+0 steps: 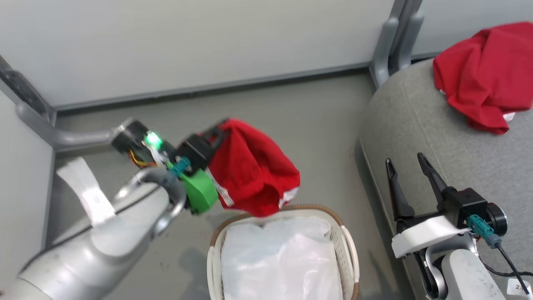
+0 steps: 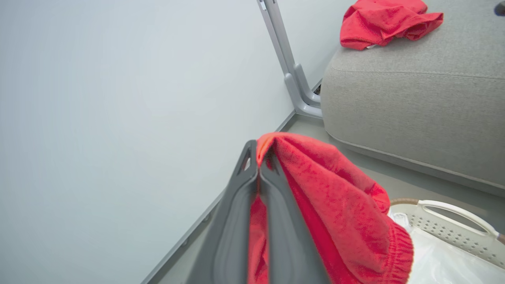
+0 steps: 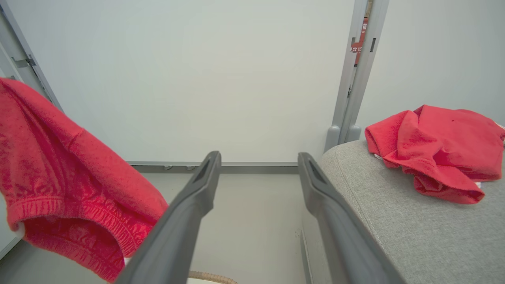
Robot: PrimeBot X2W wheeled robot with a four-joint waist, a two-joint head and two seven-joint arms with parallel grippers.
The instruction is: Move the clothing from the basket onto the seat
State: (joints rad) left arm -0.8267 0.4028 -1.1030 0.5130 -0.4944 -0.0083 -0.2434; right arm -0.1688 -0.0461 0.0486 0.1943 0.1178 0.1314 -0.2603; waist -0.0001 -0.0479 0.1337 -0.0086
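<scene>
while my left gripper (image 1: 216, 131) is clamped on a red white-trimmed garment (image 1: 254, 171) hanging over the far rim of the basket (image 1: 349, 254), the seat (image 1: 416, 116) lies well to my right, past my empty, spread right gripper (image 1: 404, 159); a second red garment (image 1: 483, 71) rests there.

You are looking at a pale partition wall (image 1: 200, 41) running from 9 to 1 o'clock in the head view, meeting a smooth grey floor (image 1: 308, 121) along a grey baseboard strip (image 1: 208, 89). A grey metal post (image 1: 393, 37) is standing at 1 o'clock, its curved foot resting on the floor. Another support foot (image 1: 75, 136) is curving in at 9 o'clock. Soft, even light is casting only faint shadows.
</scene>
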